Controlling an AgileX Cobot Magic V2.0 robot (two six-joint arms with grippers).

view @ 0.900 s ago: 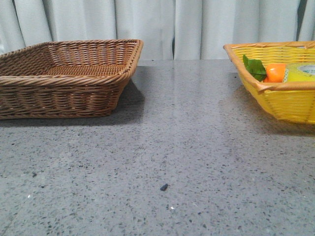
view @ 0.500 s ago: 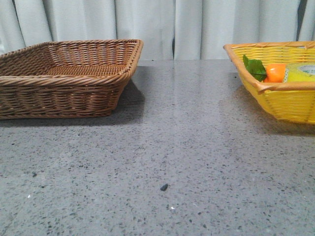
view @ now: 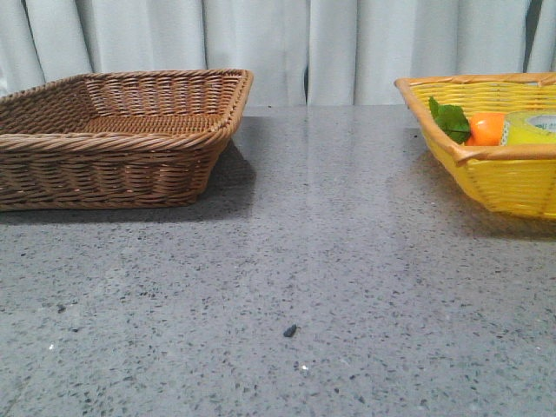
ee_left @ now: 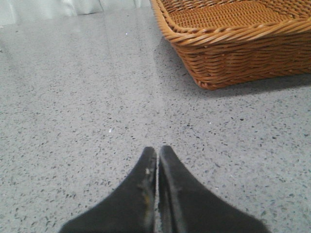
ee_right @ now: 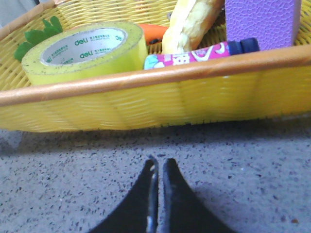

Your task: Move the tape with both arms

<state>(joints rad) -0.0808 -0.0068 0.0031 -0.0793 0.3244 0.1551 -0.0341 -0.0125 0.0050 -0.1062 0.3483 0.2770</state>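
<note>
Tape (ee_right: 85,51) lies in the yellow basket (ee_right: 146,77); left gripper (ee_left: 158,162) and right gripper (ee_right: 158,167) clenched, empty.

On your left the brown basket (view: 122,139) sits on the table (view: 313,261); the yellow basket (view: 495,178) sits well apart on your right. In that right basket the tape (ee_right: 85,51) lies flat against the near wall, the carrot (view: 485,128) just behind it, a tube (ee_right: 201,53) beside it on the right
</note>
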